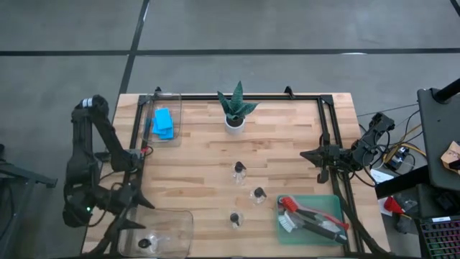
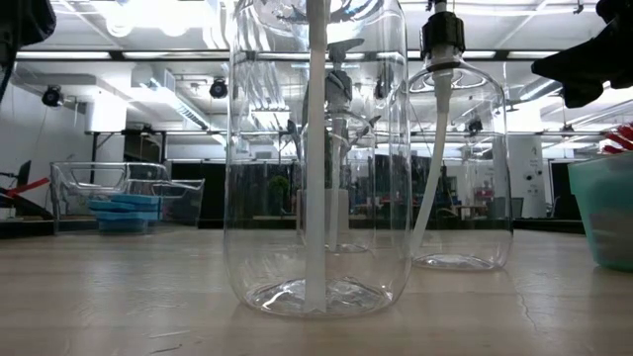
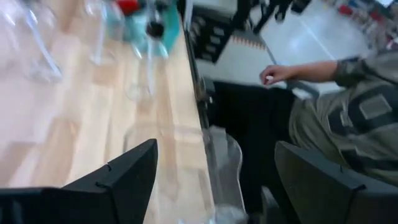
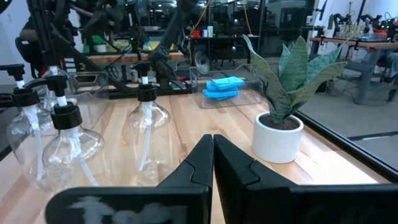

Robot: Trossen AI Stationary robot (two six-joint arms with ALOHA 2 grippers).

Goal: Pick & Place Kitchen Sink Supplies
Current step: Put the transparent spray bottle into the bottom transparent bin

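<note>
Three clear black-capped bottles stand upright on the wooden table's middle. Another bottle stands inside a clear bin at the near left corner. Blue sponges lie stacked in a clear bin at the far left. Red and black brushes lie in a green tray at the near right. My left gripper hovers open above the near-left bin's rim, with nothing between its fingers. My right gripper is shut and holds nothing at the table's right edge.
A potted plant in a white pot stands at the far middle. A black frame runs along the table's left, far and right sides. A person's hand and sleeve show beyond the near edge.
</note>
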